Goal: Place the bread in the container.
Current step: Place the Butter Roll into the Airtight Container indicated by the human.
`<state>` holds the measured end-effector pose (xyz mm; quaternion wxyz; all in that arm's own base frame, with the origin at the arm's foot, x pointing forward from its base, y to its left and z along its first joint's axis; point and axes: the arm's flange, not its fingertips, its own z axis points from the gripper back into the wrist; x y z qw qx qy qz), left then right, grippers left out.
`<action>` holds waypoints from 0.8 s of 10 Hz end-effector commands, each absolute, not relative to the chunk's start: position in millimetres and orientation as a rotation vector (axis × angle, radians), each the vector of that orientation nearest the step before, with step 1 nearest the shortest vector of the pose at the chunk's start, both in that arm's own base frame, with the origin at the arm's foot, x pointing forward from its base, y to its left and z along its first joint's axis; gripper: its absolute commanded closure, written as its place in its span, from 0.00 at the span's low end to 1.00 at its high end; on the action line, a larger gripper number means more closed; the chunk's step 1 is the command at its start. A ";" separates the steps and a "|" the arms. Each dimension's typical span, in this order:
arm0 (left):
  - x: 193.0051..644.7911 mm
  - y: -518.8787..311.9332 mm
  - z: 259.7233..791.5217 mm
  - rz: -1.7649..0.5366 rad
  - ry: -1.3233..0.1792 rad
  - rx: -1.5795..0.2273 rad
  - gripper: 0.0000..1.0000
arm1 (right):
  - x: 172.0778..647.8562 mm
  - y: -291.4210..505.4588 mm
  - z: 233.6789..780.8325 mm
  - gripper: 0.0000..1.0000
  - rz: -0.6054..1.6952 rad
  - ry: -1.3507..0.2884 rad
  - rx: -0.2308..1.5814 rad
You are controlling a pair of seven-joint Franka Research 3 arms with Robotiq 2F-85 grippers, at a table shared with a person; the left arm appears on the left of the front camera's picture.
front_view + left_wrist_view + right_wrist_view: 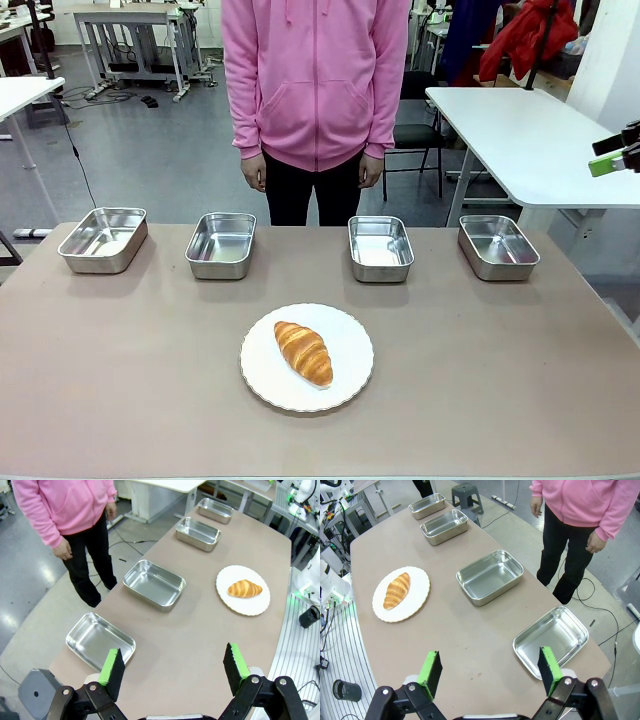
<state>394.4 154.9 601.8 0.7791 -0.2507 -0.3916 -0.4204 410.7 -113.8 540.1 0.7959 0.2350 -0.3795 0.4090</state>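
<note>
Croissant (303,352) on plate (352,350) (four steel pans (221,243) behind), left hand (173,666), right hand (490,666) wide open, empty

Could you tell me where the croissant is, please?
Front view: the croissant lies on the white plate, centred, on the robot's side of the four steel pans.
</note>
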 end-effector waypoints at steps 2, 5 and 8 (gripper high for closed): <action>393.4 155.4 601.9 -0.909 -0.850 -0.542 0.00 | 410.5 -112.5 541.6 0.00 0.883 -0.821 0.507; 393.4 155.4 601.9 -0.909 -0.850 -0.542 0.00 | 410.5 -112.5 541.6 0.00 0.883 -0.821 0.507; 393.4 155.4 601.9 -0.909 -0.850 -0.542 0.00 | 410.5 -112.5 541.6 0.00 0.883 -0.821 0.507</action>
